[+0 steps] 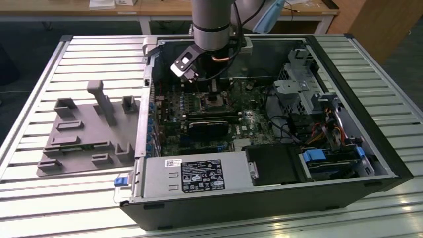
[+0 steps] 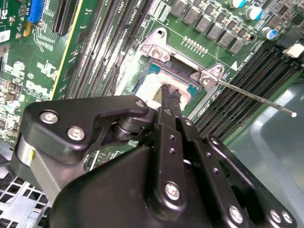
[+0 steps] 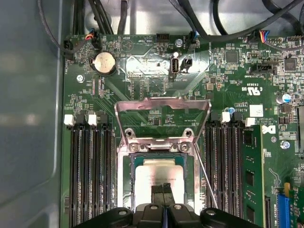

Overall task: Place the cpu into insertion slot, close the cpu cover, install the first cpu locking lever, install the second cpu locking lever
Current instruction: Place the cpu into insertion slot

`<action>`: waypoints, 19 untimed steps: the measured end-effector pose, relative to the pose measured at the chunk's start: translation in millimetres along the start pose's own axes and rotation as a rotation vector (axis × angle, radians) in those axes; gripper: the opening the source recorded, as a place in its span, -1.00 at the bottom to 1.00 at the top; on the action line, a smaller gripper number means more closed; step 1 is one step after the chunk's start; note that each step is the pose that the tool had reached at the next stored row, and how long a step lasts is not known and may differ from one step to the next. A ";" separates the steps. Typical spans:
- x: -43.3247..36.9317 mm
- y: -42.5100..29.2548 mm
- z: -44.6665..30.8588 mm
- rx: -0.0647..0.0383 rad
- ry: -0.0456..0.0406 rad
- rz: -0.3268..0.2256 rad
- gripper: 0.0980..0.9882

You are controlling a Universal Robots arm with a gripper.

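The cpu point(image 3: 159, 175) lies flat inside the insertion slot point(image 3: 127, 166), its pale metal top up. In the second wrist view the cpu point(image 2: 151, 86) shows under the fingertips, within the insertion slot's silvery rim point(image 2: 159, 47). My gripper point(image 3: 163, 190) is shut, its tips together over the cpu's middle; whether they touch it I cannot tell. The cpu cover point(image 3: 161, 102) stands flipped open, away from the slot. A thin locking lever point(image 2: 256, 98) sticks out, raised beside the slot. In the exterior view my gripper point(image 1: 213, 91) hangs over the insertion slot point(image 1: 213, 102).
The green motherboard point(image 1: 258, 124) lies inside an open black computer case point(image 1: 264, 198) on a slatted table. Long black memory slots point(image 3: 90, 175) flank the socket on both sides. A grey fixture block point(image 1: 86, 134) lies at the exterior view's left. Cables point(image 1: 310, 131) crowd the case's right.
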State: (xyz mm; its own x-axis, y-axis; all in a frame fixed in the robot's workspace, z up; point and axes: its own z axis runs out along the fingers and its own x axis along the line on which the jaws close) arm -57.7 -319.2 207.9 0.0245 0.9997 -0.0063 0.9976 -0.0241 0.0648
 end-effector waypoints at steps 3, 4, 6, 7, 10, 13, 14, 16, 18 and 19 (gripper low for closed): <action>0.2 2.9 0.3 0.000 -0.0006 0.003 -0.99; 0.1 4.2 0.3 0.000 -0.0013 0.006 -0.99; 0.1 5.3 0.5 0.000 -0.0024 0.016 -0.99; 0.2 5.4 0.8 0.000 -0.0031 0.026 -0.99; 0.2 5.4 2.1 0.001 -0.0058 0.068 -0.99; 0.6 5.5 2.8 0.001 -0.0073 0.090 -0.99; 0.8 5.6 3.1 0.001 -0.0074 0.092 -0.99; 1.2 5.8 3.5 0.001 -0.0074 0.093 -0.99; 2.0 6.0 3.9 0.001 -0.0076 0.093 -0.99; 2.8 6.1 4.2 0.001 -0.0076 0.093 -0.99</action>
State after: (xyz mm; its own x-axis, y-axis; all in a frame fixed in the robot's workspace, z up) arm -51.3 -316.6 204.2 0.1177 0.9930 -0.0078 0.9910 -0.1170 0.0647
